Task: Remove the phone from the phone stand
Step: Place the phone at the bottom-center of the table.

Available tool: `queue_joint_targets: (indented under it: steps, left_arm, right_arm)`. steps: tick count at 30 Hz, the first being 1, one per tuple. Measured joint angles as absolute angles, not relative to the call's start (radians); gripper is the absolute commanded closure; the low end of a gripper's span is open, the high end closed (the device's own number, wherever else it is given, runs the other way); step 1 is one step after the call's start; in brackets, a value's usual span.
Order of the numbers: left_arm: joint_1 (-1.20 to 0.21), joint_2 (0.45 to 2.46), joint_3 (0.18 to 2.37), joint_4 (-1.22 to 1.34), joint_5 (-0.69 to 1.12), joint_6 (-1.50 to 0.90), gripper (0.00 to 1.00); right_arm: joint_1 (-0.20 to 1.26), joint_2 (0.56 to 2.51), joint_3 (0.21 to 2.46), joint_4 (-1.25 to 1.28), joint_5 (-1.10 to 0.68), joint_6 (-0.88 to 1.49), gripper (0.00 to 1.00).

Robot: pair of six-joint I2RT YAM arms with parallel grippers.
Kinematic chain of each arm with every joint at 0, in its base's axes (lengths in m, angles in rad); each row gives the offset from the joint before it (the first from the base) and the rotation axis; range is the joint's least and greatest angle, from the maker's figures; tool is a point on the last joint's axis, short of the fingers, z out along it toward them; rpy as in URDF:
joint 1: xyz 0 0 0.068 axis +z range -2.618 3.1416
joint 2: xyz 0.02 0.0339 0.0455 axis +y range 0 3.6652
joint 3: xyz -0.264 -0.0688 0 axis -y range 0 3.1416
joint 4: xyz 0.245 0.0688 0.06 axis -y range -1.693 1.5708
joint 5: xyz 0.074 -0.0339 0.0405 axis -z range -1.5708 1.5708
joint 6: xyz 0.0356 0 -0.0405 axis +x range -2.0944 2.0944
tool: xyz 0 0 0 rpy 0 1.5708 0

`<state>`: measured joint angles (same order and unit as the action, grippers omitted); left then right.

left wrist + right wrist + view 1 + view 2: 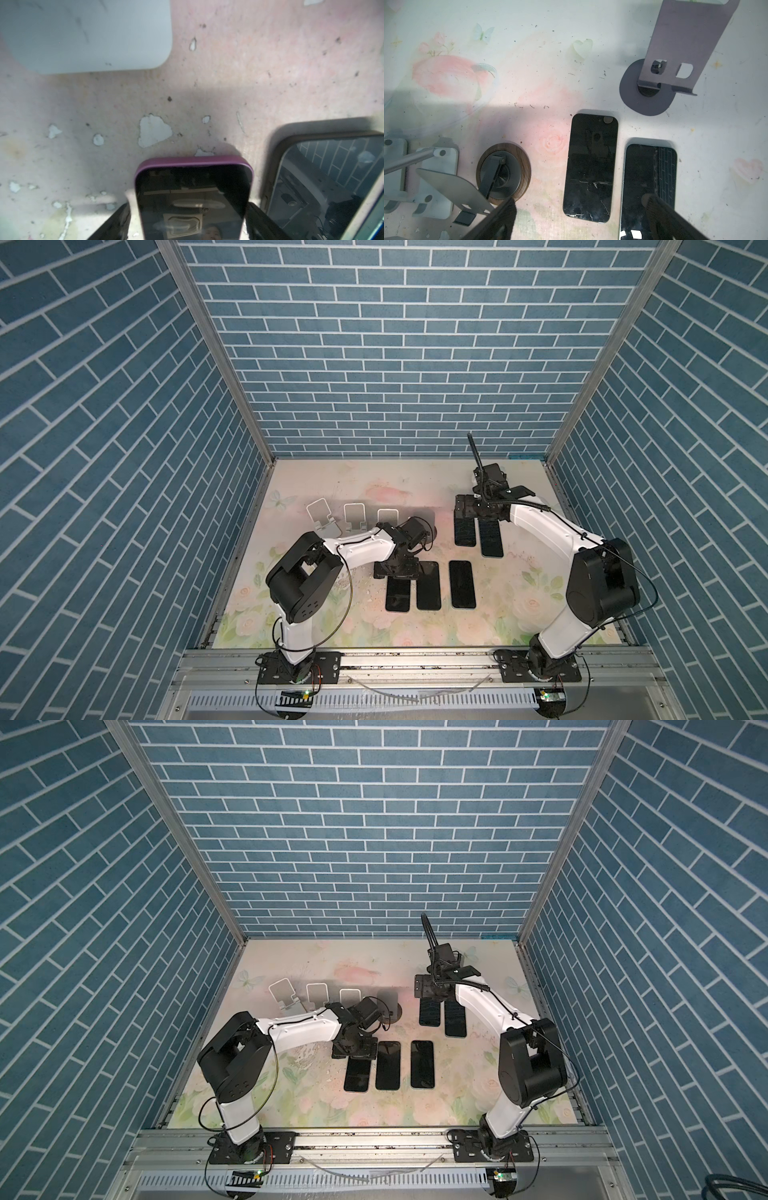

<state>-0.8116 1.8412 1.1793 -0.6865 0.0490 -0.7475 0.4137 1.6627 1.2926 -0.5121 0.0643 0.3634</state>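
The left arm (357, 549) bends inward with elbow raised, the left tool (398, 571) pointing down, its fingers (120, 222) parted. The right arm (544, 524) stretches farther back, the right tool (478, 517) also pointing down, jaws spread wide.

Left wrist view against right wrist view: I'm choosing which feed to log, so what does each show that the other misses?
Only the left wrist view: a purple-cased phone lying between the fingers of the left claw, and a dark-edged phone beside it. Only the right wrist view: two dark-screened phones lying flat, a dark grey stand on a round base, a wood-rimmed round stand base, silver stands, the open right claw. Both: the worn floral table cover; the left view's pale slab may be a silver stand's base.
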Motion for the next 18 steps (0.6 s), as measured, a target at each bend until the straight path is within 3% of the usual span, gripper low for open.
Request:
queue_joint_targets:
  steps: [12, 18]
  left_arm:
    - [-0.811, 1.749, 1.174, -0.664, -0.064, -0.689, 0.01]
    - [-0.811, 1.667, 1.158, -0.62, -0.131, -0.627, 0.0]
  right_arm:
    - [0.414, 1.663, 1.293, -0.515, 0.073, 0.36, 0.01]
    - [0.414, 1.663, 1.293, -0.521, 0.067, 0.36, 0.01]
